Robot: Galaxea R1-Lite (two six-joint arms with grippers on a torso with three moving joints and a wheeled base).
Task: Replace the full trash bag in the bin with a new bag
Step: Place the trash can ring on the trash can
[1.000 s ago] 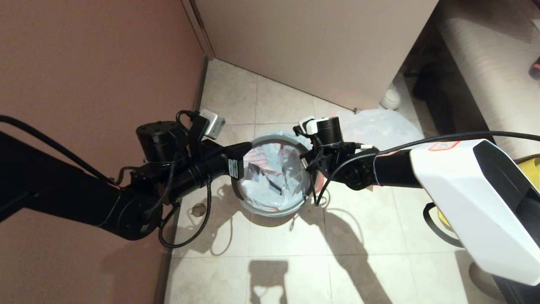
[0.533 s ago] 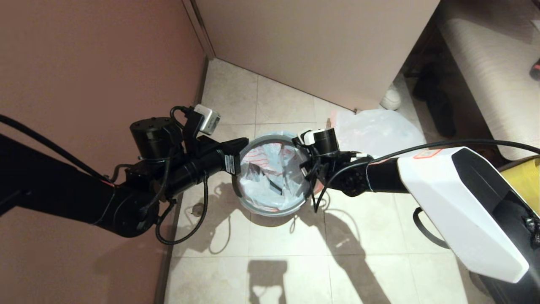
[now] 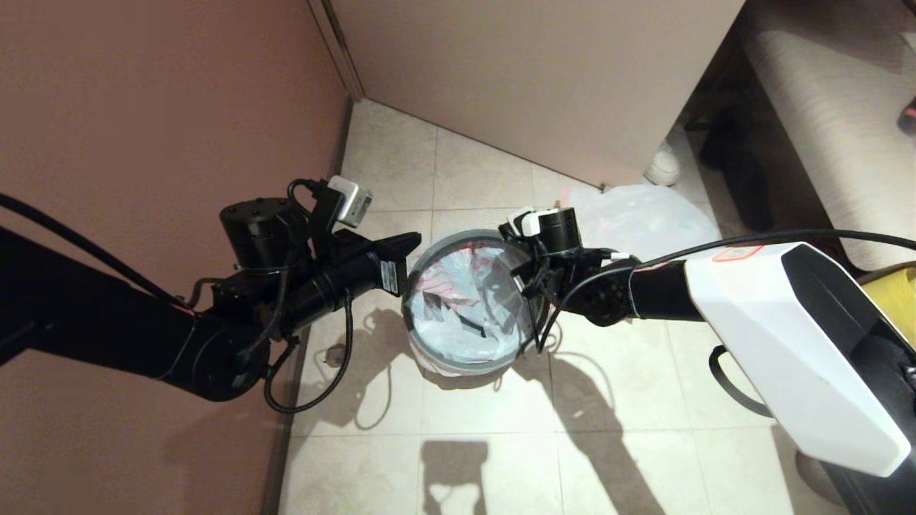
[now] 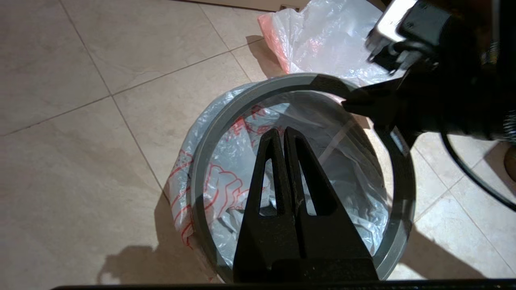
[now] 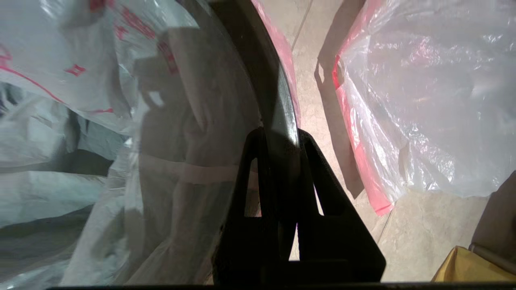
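Note:
The bin stands on the tiled floor, its black wall hidden by the new bag, which lines it. That bag's red-printed hem folds over the outside. The grey hoop lies around the bin's mouth, over the bag. My right gripper is shut on the hoop at the bin's right side. My left gripper is shut on nothing and hovers over the bin's opening from the left rim. The full trash bag, plain white with a pink-orange hem, lies on the floor behind and to the right of the bin.
A brown wall runs close along the left, and a beige cabinet panel closes the back. A yellow fabric bag sits at the far right. A white round object rests by the cabinet corner, and a floor drain lies left of the bin.
My left gripper stayed almost still at the hoop's left side. My right gripper dipped, then shifted slightly right, and the hoop moved with it.

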